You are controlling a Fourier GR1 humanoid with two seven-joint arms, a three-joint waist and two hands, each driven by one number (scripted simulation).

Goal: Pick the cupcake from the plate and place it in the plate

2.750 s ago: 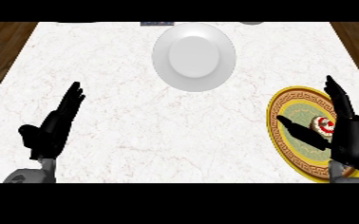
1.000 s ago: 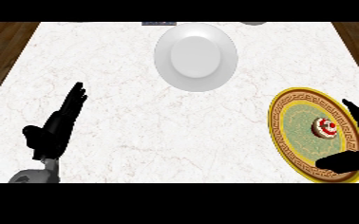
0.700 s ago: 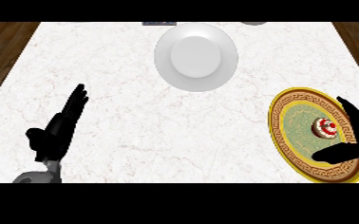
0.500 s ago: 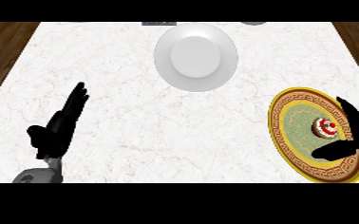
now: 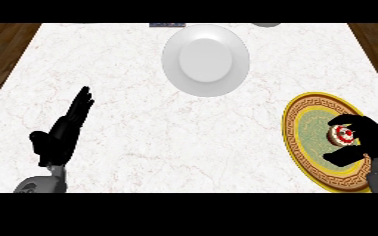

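**Right hand closes around the cupcake on the ornate plate**

Right now the cupcake [image 5: 341, 135] sits on the gold-rimmed patterned plate [image 5: 304, 130], which lies at the right edge of the table [image 5: 148, 130], toward its near corner. The cupcake shows a red-and-white top and stands on the right part of that plate, over the green centre. The right hand [image 5: 359, 142] comes in from the lower right and is curled round the cupcake: fingers arch over its far side and the thumb [image 5: 341, 158] reaches in below it, on the near side. Whether the cupcake is lifted off the plate or resting on it cannot be told from this view.

A plain white plate [image 5: 206, 60] lies well apart from the patterned one, near the middle of the table's far edge, with nothing on it.

The left hand [image 5: 65, 132] rests near the table's near-left corner, open, its fingers straight and pointing toward the far edge, the thumb out to the left. A bit of grey forearm [image 5: 40, 184] shows beneath it at the near edge.

The table's top is pale marble with faint veins; dark wood floor [image 5: 15, 40] shows past its left edge.
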